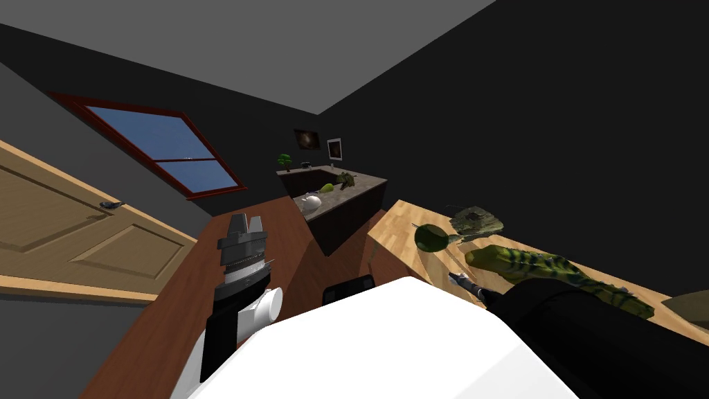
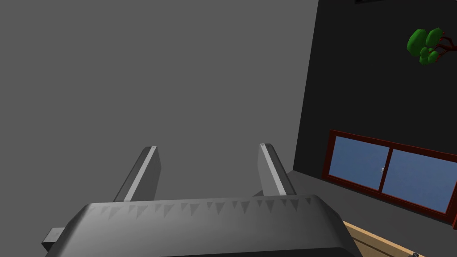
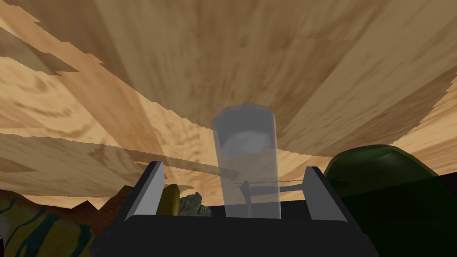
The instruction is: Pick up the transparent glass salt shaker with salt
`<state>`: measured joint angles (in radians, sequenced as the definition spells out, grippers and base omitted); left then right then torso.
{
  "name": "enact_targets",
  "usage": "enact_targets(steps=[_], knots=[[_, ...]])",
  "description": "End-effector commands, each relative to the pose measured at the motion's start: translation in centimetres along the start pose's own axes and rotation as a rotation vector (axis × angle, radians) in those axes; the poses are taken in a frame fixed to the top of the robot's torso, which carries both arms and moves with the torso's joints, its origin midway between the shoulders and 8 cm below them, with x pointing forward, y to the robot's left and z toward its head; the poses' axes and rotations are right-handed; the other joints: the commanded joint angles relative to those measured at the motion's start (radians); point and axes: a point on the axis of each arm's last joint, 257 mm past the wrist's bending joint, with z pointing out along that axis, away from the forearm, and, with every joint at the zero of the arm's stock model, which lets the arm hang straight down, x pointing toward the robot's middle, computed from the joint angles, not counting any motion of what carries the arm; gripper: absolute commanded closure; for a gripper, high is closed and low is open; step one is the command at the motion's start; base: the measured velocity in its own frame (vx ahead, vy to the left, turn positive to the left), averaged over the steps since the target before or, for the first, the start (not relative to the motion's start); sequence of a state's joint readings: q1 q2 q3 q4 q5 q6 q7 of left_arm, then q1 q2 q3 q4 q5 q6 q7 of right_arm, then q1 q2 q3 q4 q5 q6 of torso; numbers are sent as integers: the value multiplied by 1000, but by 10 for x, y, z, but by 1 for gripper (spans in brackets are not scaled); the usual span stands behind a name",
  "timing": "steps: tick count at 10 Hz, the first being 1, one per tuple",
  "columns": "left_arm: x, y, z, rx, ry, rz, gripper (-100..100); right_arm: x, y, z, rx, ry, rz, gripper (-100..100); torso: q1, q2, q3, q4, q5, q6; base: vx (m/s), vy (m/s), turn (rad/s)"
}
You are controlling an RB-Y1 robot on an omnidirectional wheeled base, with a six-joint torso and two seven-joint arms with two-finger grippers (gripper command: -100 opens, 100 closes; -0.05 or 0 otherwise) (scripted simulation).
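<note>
Dark walls, a red-framed window [image 1: 166, 149] and a pale wooden door [image 1: 69, 222] are seen on the robot's left, while a light wooden desk [image 1: 401, 225] lies on its right. On the desk, a dark green round thing [image 1: 431, 238], a mottled grey-green lump [image 1: 476, 222] and a long thing striped green and yellow [image 1: 547, 270] are set close together. The dark right arm is stretched over the desk's near edge beside them. In the right wrist view, the right hand [image 3: 234, 166] is held wide and the salt shaker [image 3: 246, 178] is seen between its two fingers [image 3: 149, 192]. The shaker is shown as a clear, faceted tube with a heap of pale grey salt inside. A gap is left on each side of it, so it is bracketed but not pressed. Whether it stands upright cannot be told. The dark green round thing is found just outside one finger, the striped thing mostly outside the other, and the lump between them, beyond the shaker. The left hand [image 1: 246, 223] is raised on the robot's left, well apart from the desk, with its fingers [image 2: 143, 174] spread wide.
</note>
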<state>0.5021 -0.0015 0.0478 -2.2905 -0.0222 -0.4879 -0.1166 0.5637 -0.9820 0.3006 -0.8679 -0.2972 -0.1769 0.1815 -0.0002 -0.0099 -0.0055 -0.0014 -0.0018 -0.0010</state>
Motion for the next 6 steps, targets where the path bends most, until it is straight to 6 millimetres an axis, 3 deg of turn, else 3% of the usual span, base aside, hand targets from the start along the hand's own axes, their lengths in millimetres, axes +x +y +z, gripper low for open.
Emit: enact_targets(steps=[1,2,6], knots=[[0,0,0,0,0,0,0,0,0,0,0,0,0,-100,0,0,0,0,0,0,43,4,-5],[0,0,0,0,0,0,0,0,-1,-1,-1,-1,-1,100,-1,3,2,1,0,0,9,2,2],[0,0,0,0,0,0,0,-1,0,0,-2,-2,-1,100,-4,7,4,2,-2,0,1,1,2]])
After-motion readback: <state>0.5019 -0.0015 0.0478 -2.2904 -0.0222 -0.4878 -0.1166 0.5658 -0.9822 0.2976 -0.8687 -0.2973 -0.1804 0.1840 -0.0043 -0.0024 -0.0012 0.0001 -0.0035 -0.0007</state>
